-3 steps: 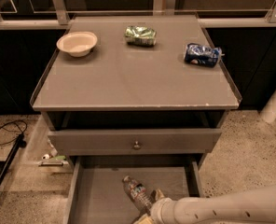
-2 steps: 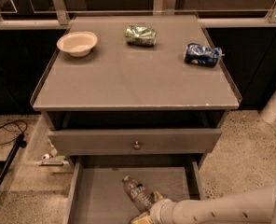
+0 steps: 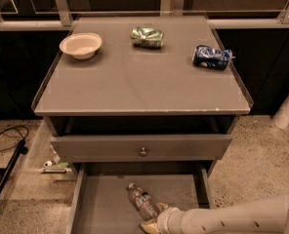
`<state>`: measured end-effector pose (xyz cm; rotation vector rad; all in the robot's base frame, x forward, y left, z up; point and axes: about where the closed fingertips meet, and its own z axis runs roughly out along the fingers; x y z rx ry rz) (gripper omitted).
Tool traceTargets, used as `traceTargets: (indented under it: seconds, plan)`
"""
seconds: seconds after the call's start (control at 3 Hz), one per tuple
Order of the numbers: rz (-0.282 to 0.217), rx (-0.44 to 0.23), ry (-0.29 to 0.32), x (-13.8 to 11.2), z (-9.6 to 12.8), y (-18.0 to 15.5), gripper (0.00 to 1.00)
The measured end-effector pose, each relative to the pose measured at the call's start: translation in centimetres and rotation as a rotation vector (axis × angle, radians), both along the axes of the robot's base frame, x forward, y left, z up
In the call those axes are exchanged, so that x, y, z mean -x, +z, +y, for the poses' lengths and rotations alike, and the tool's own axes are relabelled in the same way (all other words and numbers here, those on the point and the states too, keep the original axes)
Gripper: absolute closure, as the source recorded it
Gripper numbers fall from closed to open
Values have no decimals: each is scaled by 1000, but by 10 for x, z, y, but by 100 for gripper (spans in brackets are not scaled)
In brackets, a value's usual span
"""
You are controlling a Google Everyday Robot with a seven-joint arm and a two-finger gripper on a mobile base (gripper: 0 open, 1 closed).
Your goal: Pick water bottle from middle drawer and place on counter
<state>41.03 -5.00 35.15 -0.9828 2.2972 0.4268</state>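
Note:
The water bottle [image 3: 141, 200] lies on its side on the floor of the open middle drawer [image 3: 100, 204], cap toward the back left. My gripper [image 3: 153, 219] comes in from the lower right on a white arm [image 3: 227, 219] and sits at the bottle's lower end, touching or closely around it. The counter [image 3: 134, 79] is the grey cabinet top above the drawers.
On the counter stand a white bowl [image 3: 81, 45] at the back left, a green foil bag [image 3: 147, 36] at the back middle and a blue can [image 3: 212, 56] at the right. A closed drawer front with a knob [image 3: 143, 151] overhangs the open drawer. Cables [image 3: 8, 145] lie on the floor left.
The gripper has edged slightly left toward the bottle's lower end. The bottle has shifted slightly left.

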Motion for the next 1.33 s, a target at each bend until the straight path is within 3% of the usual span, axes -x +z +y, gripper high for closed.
traceTargets:
  seconds: [0.33, 0.67, 1.33]
  plan:
    - [3, 1, 5, 1, 0, 0, 89]
    - [43, 13, 49, 16, -9, 5, 100]
    - [21, -9, 164, 40, -35, 56, 100]
